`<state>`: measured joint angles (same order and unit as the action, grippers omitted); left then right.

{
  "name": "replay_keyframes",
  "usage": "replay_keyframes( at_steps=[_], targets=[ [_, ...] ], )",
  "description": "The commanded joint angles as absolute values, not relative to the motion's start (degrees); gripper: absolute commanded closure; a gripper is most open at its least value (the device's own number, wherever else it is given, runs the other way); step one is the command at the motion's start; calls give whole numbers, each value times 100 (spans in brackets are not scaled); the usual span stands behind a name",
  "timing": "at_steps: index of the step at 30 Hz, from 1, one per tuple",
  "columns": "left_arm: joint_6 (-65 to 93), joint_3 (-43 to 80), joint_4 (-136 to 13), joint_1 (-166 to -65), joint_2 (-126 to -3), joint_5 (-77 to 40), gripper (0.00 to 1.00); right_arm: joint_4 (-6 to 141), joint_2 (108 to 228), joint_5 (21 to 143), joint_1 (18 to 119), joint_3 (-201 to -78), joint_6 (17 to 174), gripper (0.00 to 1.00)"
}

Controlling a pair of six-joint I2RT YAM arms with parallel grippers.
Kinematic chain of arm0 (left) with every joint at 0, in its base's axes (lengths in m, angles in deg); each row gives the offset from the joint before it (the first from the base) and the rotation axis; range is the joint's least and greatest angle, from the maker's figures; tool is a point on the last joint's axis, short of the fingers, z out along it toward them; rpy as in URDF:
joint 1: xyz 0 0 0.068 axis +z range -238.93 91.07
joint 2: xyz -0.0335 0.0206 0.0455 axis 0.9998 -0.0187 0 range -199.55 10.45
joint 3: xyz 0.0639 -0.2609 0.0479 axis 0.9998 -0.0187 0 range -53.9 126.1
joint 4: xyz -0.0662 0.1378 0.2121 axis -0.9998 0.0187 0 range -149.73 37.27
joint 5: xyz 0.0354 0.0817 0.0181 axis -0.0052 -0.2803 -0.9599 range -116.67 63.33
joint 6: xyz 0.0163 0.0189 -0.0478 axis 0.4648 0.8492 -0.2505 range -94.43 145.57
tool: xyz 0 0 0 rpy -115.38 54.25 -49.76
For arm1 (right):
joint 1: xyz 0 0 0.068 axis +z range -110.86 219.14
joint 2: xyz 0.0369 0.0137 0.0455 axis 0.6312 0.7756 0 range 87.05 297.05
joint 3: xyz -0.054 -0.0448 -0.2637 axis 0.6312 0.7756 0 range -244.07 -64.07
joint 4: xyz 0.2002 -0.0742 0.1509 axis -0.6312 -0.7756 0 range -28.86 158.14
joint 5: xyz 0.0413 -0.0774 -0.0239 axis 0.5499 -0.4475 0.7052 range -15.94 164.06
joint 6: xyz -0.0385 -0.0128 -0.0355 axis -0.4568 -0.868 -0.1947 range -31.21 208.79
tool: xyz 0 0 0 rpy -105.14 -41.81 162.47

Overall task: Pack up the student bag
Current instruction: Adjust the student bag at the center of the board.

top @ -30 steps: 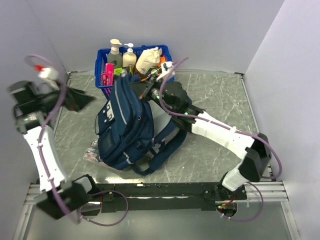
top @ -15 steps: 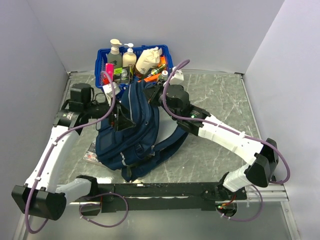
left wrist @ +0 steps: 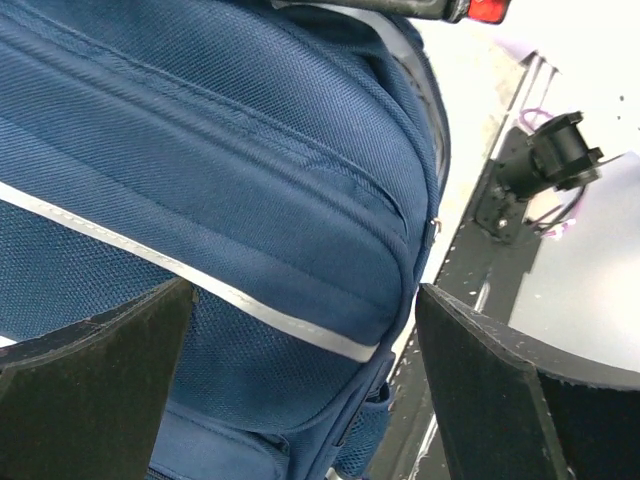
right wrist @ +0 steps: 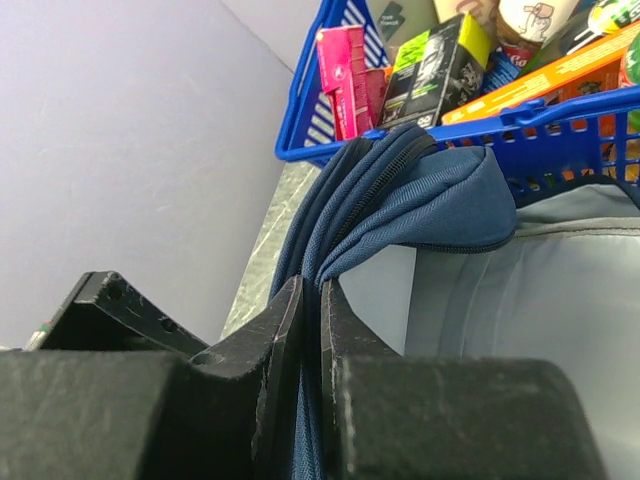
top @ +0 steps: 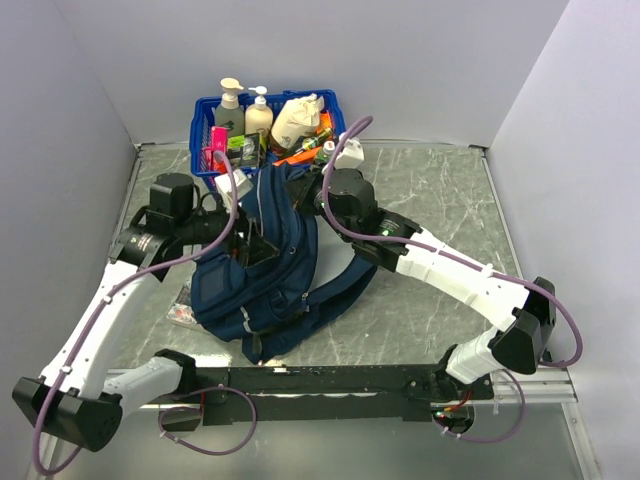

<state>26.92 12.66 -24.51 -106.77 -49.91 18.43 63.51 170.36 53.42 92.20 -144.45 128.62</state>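
Grey-veined worktop, plain pale walls on three sides. Bag lies slumped mid-worktop, its top end against the basket just behind it.

Risks (judgement only):
- Bag: soft, nothing props it. Right gripper has its jaws clenched on a thin fold of the bag's top rim. A hard pull could slide the fold out, and the mouth would collapse shut.
- Basket: so close behind the bag that dragging the rim that way could shove it; the tall bottles inside would topple first.
- Straps: trail off the bag's near-right side under the right arm; snag likely if that arm sweeps low.
- Left gripper: jaws released, spread wide across the bag's front panel. Cannot tell whether they touch cloth. Closing on that taut panel would probably just skid off.

Materials, shapes:
- Worktop: hard, smooth, stone-patterned.
- Bag: navy woven cloth, fine grain, padded ridges along the front; mesh pocket below them; pale grey panel behind the pinched rim, seemingly lining.
- Basket: rigid blue plastic, slotted walls.
- Stripe: thin, pale, smooth band slanting across the bag's front.
- Zip: dark twin tracks along the bag's rim.
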Motion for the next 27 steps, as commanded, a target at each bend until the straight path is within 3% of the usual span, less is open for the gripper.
replay_keyframes(
  at_steps=[1, 9, 12, 14, 15, 17, 18, 19, 21, 27],
  targets=[
    [2698, 1596, -2308, -11098, -4774, 1095, 4, 6445, 17072, 5288, 9346, -15003, 12869, 94],
    [2812, 1342, -2685, -11415, -4703, -976, 4, 6471, 17038, 5315, 9477, -15038, 12913, 94],
    [2987, 1298, -2739, -11433, -4694, -1234, 1, 6480, 16932, 5393, 9521, -14977, 12948, 94],
    [3014, 1324, -2713, -11441, -4712, -1191, 13, 6488, 16888, 5490, 9548, -14915, 12948, 94],
    [3023, 1351, -2704, -11442, -4703, -1104, 34, 6480, 16879, 5525, 9556, -14898, 12983, 94],
    [2997, 1456, -2660, -11442, -4721, -1024, 59, 6480, 16853, 5543, 9583, -14862, 12975, 94],
    [2953, 1552, -2634, -11442, -4747, -928, 84, 6488, 16844, 5552, 9583, -14853, 12957, 94],
    [2944, 1588, -2590, -11442, -4747, -892, 96, 6497, 16844, 5552, 9583, -14871, 12948, 93],
    [2979, 1763, -2467, -11450, -4747, -787, 99, 6515, 16853, 5630, 9583, -14958, 12800, 89],
    [3163, 2762, -2142, -11450, -4685, -1162, 99, 6647, 16686, 6209, 9522, -15379, 12044, 55]
  ],
)
